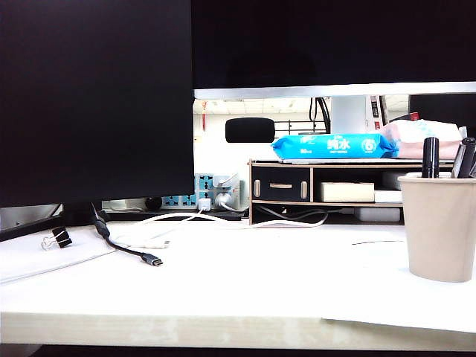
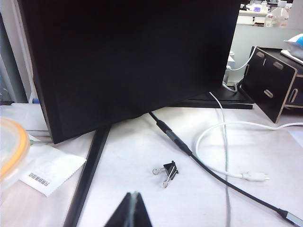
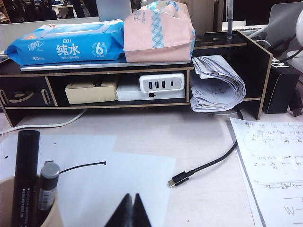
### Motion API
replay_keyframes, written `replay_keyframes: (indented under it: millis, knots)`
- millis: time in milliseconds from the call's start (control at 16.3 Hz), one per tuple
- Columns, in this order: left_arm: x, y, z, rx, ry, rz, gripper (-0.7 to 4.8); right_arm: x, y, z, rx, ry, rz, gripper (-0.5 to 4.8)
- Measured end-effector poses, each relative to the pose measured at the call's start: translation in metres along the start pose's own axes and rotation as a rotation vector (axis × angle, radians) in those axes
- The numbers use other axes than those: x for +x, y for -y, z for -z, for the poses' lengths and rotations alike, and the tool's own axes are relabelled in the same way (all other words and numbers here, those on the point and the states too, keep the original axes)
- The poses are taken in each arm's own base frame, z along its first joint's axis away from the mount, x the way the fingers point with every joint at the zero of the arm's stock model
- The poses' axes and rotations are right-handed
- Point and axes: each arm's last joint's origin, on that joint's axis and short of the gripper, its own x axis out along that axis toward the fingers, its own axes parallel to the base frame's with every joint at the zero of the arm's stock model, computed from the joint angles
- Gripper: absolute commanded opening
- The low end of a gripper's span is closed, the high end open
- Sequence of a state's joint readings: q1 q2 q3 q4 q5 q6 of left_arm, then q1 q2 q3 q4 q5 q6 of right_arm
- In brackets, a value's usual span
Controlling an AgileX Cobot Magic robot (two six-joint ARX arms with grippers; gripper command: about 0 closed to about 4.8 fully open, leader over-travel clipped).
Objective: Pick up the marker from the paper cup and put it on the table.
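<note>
White table (image 1: 245,275) with marker (image 1: 430,157) in paper cup (image 1: 440,227); left pincer (image 2: 134,201) and right pincer (image 3: 131,202) both closed, empty.

Marker (image 1: 430,157) in paper cup (image 1: 440,227) (on table (image 1: 245,282)).

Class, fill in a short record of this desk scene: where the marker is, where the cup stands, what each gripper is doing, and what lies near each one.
marker: upright in the paper cup, beside a second dark pen
paper cup: on the table, at the right of the exterior view
left gripper: shut, empty, above the table near a binder clip
right gripper: shut, empty, beside the cup, over white paper
behind the cup: shelf riser carrying a blue wipes pack
task step: marker not yet picked up
</note>
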State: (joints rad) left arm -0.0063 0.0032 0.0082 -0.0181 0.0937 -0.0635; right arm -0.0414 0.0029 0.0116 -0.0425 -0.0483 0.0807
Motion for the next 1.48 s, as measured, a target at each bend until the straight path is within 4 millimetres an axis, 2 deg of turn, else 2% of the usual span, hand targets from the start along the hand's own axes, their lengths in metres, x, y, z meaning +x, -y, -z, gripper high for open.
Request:
replay_keyframes:
  millis: [431, 615, 862, 985, 1108, 1231, 1415, 1477]
  knots:
    - [0.000, 0.000, -0.001, -0.009, 0.007, 0.001, -0.05, 0.000, -0.001, 0.000, 0.000, -0.004, -0.044, -0.01]
    - [0.000, 0.000, 0.000, -0.194, 0.004, 0.001, -0.05, 0.000, -0.003, -0.003, 0.010, 0.028, -0.087, -0.01]
    - [0.000, 0.001, 0.003, -0.415, -0.039, 0.040, -0.05, -0.001, -0.003, -0.009, 0.291, 0.067, -0.107, -0.01]
    - [0.000, 0.004, 0.002, -0.447, -0.053, 0.124, -0.05, -0.002, -0.005, -0.013, 0.312, 0.049, -0.154, -0.02]
    - [-0.001, 0.007, -0.002, -0.455, -0.046, 0.241, -0.05, -0.007, -0.008, -0.026, 0.311, 0.048, -0.216, -0.02]
    - [-0.001, 0.007, -0.002, -0.510, -0.055, 0.254, -0.05, -0.018, -0.011, -0.046, 0.327, -0.035, -0.214, -0.02]
    - [-0.001, 0.009, -0.005, -0.603, -0.063, 0.306, -0.05, -0.024, -0.011, -0.048, 0.386, -0.127, -0.194, -0.02]
    - [-0.003, 0.010, -0.012, -0.657, -0.034, 0.352, -0.05, -0.027, -0.013, -0.054, 0.402, -0.124, -0.215, -0.02]
